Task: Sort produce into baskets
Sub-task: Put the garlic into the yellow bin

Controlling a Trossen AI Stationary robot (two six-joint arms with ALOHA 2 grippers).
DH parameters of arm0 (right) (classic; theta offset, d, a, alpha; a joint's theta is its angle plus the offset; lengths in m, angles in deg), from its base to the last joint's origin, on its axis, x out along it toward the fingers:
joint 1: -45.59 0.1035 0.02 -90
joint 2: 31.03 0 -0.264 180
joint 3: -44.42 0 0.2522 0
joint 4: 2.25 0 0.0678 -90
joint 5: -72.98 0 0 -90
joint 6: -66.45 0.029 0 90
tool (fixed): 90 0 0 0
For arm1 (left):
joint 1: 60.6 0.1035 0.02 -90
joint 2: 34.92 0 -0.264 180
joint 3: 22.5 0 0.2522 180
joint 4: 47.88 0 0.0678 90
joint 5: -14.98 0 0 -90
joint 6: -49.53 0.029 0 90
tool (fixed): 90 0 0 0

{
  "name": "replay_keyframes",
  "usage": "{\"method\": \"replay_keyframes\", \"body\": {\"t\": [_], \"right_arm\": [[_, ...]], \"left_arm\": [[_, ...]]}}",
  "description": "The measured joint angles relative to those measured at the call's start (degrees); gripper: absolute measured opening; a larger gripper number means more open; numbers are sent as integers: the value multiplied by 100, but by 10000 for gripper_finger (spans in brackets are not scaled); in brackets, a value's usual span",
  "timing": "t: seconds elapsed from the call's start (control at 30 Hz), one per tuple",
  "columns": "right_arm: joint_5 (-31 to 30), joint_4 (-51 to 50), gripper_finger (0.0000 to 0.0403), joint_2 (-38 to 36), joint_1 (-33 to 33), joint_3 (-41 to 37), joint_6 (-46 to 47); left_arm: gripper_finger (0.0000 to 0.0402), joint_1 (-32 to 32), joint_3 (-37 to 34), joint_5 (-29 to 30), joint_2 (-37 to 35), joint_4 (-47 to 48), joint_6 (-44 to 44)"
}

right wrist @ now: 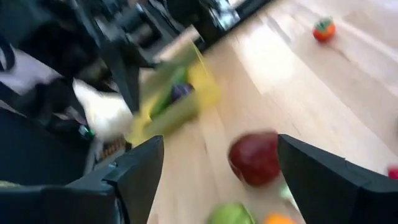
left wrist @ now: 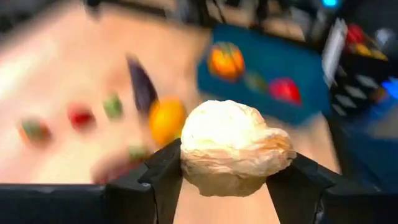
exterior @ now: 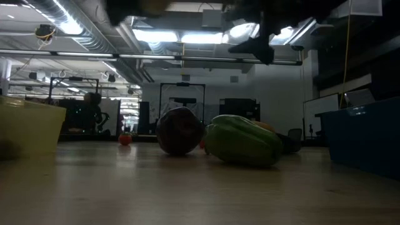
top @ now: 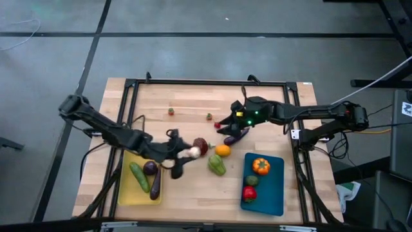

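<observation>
From the high view I have the left pincer [top: 188, 153] out over the middle of the surface [top: 187, 103], clamped on a pale, whitish piece [top: 194, 152], just beside the dark red apple [top: 201, 145]. The yellow basket [top: 126, 193] sits by that arm, with a green cucumber [top: 138, 176] and two purple eggplants [top: 153, 177] in it. The blue basket [top: 278, 200] is on my right side, carrying an orange pepper [top: 261, 166], a small green piece [top: 252, 181] and a red pepper [top: 249, 193]. Between the baskets lie a green pepper [top: 216, 165] and an orange [top: 223, 150], and another eggplant [top: 235, 136] lies under the right pincer [top: 229, 126], which hangs farther back.

Low view now: the apple [exterior: 179, 130] and the green pepper [exterior: 242, 140] sit side by side on the wood, yellow basket wall [exterior: 28, 128] at one edge, blue basket wall [exterior: 365, 134] at the other.

Left wrist view: my fingers [left wrist: 163, 180] press both sides of the crumpled pale piece [left wrist: 233, 147], held clear above the surface; the blue basket [left wrist: 261, 68] is beyond.

Right wrist view: this pincer [right wrist: 217, 171] stands wide apart, nothing in it, the apple [right wrist: 255, 157] below between the fingers, the yellow basket [right wrist: 180, 99] farther off
</observation>
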Motion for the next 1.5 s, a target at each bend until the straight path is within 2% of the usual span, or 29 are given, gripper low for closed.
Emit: {"method": "replay_keyframes", "body": {"t": [0.17, 0.3, 0.37, 0.5, 0.73, 1.03, 1.2, 1.5], "right_arm": [[-72, -531, 308, 0, 0, 0, -21], [-201, -752, 308, 0, 2, 0, -26], [-205, -760, 308, 0, 2, 0, -26], [-205, -727, 308, 0, 2, 0, -25], [-208, -727, 308, 0, 2, 0, -24], [-208, -727, 308, -2, 2, 0, -26], [-208, -727, 308, -2, 2, 0, -26], [-265, -732, 308, -2, 2, 0, -26]], "left_arm": [[196, -449, 0, -1124, -560, 2119, -1640], [196, -807, 0, -1832, -757, 3713, -2620], [196, -954, -2, -2042, -781, 4405, -2922], [196, -1153, -2, -2086, -781, 5248, -3338], [196, -1125, -2, -2073, -781, 5798, -2987], [196, -1105, -15, -2070, -778, 5777, -3057], [196, -1102, -207, -2516, -771, 5716, -3013], [196, -1105, -249, -2523, -763, 5663, -3024]]}}
